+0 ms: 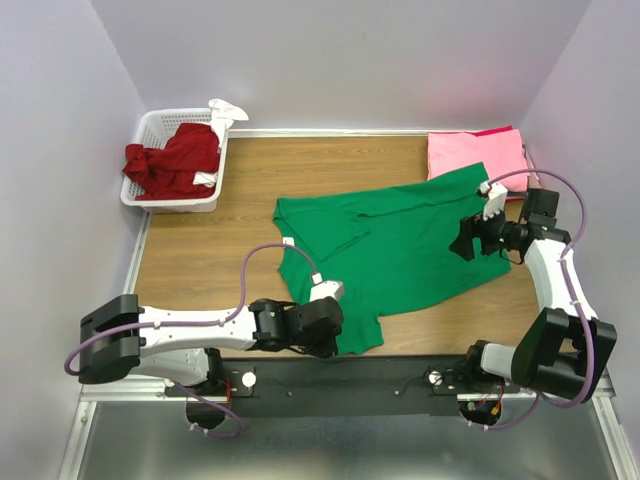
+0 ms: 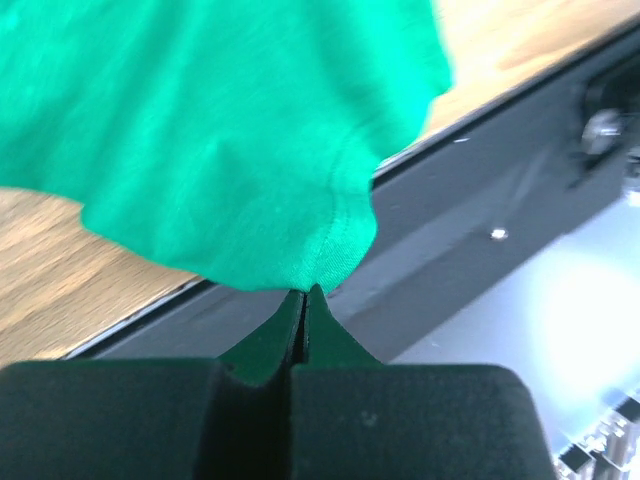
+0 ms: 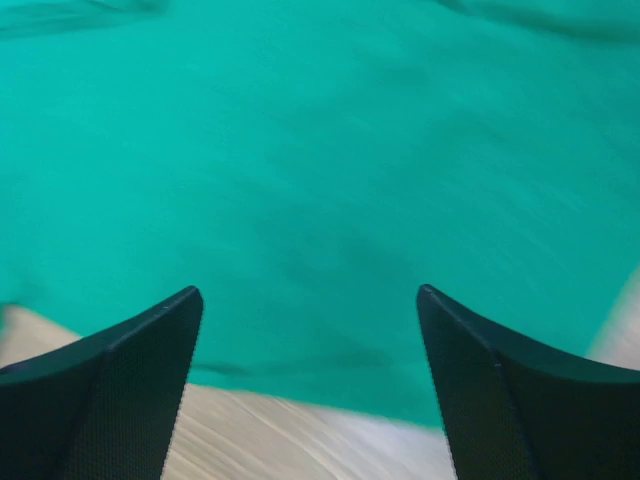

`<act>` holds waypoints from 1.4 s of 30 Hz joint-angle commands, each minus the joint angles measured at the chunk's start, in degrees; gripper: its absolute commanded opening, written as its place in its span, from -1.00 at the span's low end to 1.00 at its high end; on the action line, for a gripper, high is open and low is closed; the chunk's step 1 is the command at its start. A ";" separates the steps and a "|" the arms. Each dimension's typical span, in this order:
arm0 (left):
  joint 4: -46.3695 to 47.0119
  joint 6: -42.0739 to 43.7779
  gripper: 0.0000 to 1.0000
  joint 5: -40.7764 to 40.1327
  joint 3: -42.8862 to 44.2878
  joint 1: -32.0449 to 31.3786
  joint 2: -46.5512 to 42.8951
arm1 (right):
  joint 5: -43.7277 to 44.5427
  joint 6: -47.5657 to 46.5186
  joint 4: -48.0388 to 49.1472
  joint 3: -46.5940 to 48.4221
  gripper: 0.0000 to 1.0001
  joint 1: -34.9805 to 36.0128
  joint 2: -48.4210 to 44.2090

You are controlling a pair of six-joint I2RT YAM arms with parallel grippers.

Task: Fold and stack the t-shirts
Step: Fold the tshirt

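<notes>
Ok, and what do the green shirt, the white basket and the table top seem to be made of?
Green shirt: soft matte knit fabric, probably cotton; it wrinkles and drapes, with a stitched hem in the left wrist view. White basket: rigid, likely plastic, with moulded slots. Table top: wood grain, possibly laminate; smooth, even finish.

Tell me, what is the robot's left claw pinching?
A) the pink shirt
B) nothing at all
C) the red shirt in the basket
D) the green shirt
D: in the left wrist view, the left claw is shut tight on the edge of the green shirt.
</notes>
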 commanded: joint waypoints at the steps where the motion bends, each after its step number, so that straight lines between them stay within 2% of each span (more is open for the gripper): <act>1: 3.65 2.67 -1.00 1.12 -0.54 0.64 -2.19 | 16.66 -2.68 -6.62 3.76 0.82 -4.74 2.17; 2: 4.08 3.19 -1.00 1.56 -0.97 0.73 -2.71 | 17.98 -3.12 -7.41 4.81 0.81 -7.54 2.43; 6: 4.35 4.51 -1.00 2.27 -1.24 1.25 -2.89 | 23.08 -5.93 -8.12 5.52 0.80 -10.99 3.57; 9: 4.53 5.83 -1.00 3.15 -1.07 2.04 -2.54 | 23.53 -7.95 -8.03 5.88 0.55 -11.96 8.74; 15: 4.09 8.55 -1.00 4.64 0.42 3.89 -0.53 | 21.07 -9.37 -7.33 8.60 0.34 -12.14 15.08; 19: 3.47 10.22 -1.00 6.75 1.83 4.86 1.32 | 21.68 -9.63 -5.57 9.83 0.32 -12.23 17.28; 25: 2.07 11.02 -1.00 6.75 3.59 4.95 2.91 | 17.55 -11.56 -6.27 10.88 0.33 -13.98 17.20; 34: 4.96 10.85 -1.00 6.40 4.03 4.95 2.73 | 4.82 -18.42 -17.17 15.19 0.32 -17.24 21.59; 42: 7.95 10.67 -1.00 6.31 4.73 5.03 1.41 | -0.91 -14.21 -19.89 20.55 0.29 -17.15 25.54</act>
